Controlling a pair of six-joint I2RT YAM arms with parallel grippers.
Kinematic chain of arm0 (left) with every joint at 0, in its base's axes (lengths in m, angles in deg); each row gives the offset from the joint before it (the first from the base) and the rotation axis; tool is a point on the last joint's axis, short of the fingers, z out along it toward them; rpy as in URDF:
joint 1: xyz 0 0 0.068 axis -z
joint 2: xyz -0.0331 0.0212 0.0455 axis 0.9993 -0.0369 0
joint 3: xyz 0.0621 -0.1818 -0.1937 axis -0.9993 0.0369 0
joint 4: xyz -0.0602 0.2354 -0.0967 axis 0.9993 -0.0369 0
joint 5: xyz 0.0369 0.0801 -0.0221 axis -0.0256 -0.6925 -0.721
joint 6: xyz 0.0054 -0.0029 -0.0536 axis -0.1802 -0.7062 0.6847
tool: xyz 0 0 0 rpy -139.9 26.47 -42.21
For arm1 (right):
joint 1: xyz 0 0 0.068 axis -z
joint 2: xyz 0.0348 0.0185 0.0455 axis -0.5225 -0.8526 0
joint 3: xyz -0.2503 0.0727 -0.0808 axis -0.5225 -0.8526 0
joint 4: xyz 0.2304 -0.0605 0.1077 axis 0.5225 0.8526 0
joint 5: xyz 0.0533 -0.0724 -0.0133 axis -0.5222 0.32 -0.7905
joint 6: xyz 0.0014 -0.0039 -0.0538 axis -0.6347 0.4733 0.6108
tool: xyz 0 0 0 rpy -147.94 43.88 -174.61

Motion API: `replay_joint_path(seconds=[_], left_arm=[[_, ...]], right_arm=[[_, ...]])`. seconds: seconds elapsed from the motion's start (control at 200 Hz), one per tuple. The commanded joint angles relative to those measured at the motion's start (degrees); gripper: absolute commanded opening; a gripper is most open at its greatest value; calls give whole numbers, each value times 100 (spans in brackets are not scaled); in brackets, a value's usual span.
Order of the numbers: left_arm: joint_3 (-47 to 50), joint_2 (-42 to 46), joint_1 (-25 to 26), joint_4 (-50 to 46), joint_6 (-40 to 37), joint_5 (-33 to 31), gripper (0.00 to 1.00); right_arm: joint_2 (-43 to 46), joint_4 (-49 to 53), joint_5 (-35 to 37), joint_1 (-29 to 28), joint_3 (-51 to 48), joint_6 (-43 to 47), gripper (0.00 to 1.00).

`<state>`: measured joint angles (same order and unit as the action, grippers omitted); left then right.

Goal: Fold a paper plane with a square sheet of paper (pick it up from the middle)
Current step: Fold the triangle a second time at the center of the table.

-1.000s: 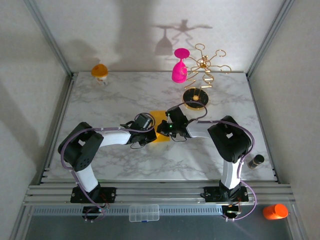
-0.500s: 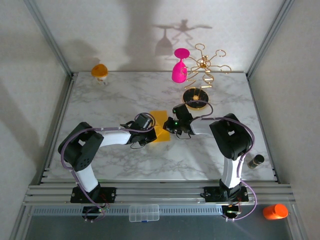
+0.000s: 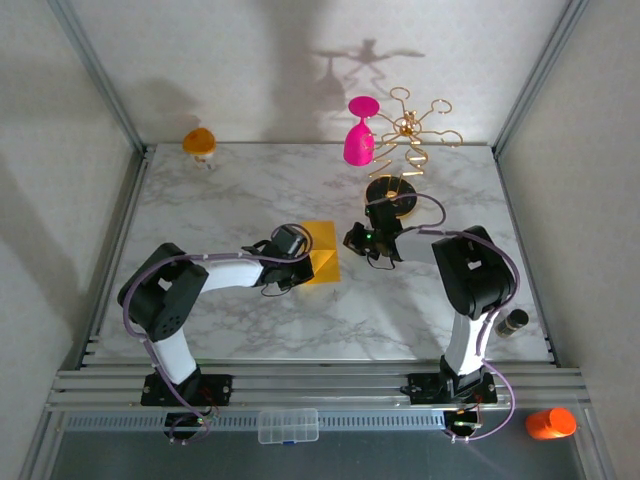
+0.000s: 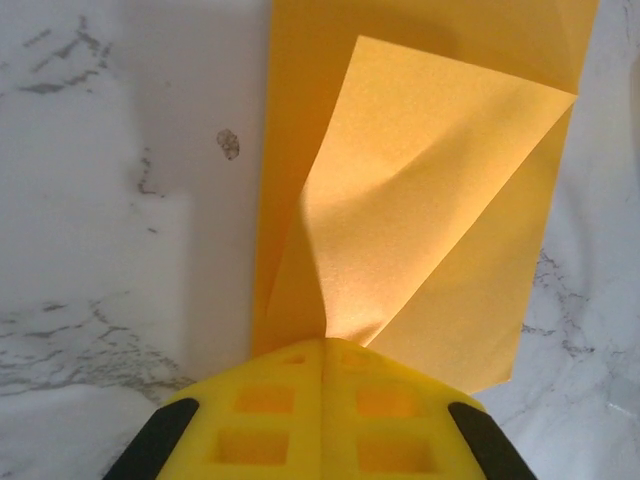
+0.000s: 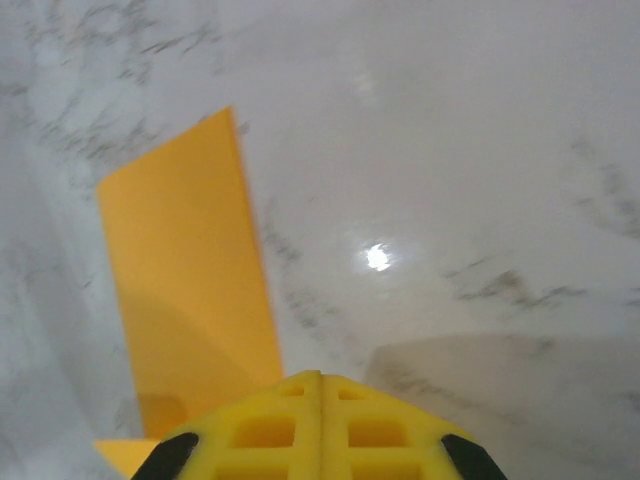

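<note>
The square sheet of paper (image 3: 325, 262) lies mid-table, yellow-orange, folded into a long strip. In the left wrist view one triangular flap of the paper (image 4: 420, 190) lifts off the strip and narrows into my left gripper (image 4: 323, 345), which is shut on the flap's corner. From above, the left gripper (image 3: 303, 262) sits at the paper's left edge. My right gripper (image 3: 352, 240) stands just right of the paper, apart from it. Its yellow fingers are pressed together with nothing between them in the right wrist view (image 5: 320, 378), where the paper (image 5: 190, 290) lies to the left.
A gold rack (image 3: 412, 128) on a round black base (image 3: 390, 196) stands at the back right, close behind the right arm, with a pink goblet (image 3: 359, 140) hanging on it. An orange-topped white cup (image 3: 200, 143) sits back left. A small dark bottle (image 3: 513, 322) stands at the right edge.
The right gripper has pulled back to the right, off the paper and onto bare marble. The left gripper has stayed at the paper's left edge.
</note>
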<state>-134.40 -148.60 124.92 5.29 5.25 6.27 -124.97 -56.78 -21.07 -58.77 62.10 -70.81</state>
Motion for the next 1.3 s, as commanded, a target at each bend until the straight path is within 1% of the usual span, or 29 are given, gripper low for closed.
replay_joint_path(seconds=[0.0, 0.11, 0.245, 0.426, 0.546, 0.591, 0.631, 0.696, 0.746, 0.816, 0.906, 1.182, 1.297], left_arm=[[-21, -259, -3, -633, -257, -160, 0], [-52, -264, -3, -660, -333, -149, 0], [-86, -260, -9, -662, -355, -118, 0], [-168, -199, -12, -677, -391, -100, 0], [-334, -7, -8, -653, -451, 11, 0], [-399, 105, -6, -585, -459, 54, 0], [-450, 185, 4, -499, -456, 103, 3], [-437, 259, 22, -181, -327, 191, 6], [-381, 267, 23, 69, -209, 207, 7], [-351, 186, 23, 298, -90, 231, 7], [-371, 18, 23, 575, 75, 432, 8], [-644, -467, 23, 580, 124, 481, 8], [-702, -603, 19, 486, 85, 383, 8]], right_arm=[[92, -239, -411, -325, -30, 212, 0], [-108, -253, -510, -515, 88, 162, 0], [-358, -229, -575, -543, 188, 98, 0], [-532, 181, -167, -539, 320, 183, 0], [-612, 476, 153, -511, 337, 121, 0], [-622, 537, 217, -491, 317, 69, 0], [-631, 584, 264, -491, 295, 30, 0], [-640, 606, 288, -482, 261, -17, 0], [-649, 643, 307, -487, 247, -54, 0], [-654, 652, 302, -483, 201, -121, 0], [-666, 691, 306, -482, 193, -174, 0], [-693, 757, 303, -473, 158, -219, 0], [-693, 757, 315, -477, 140, -227, 0]])
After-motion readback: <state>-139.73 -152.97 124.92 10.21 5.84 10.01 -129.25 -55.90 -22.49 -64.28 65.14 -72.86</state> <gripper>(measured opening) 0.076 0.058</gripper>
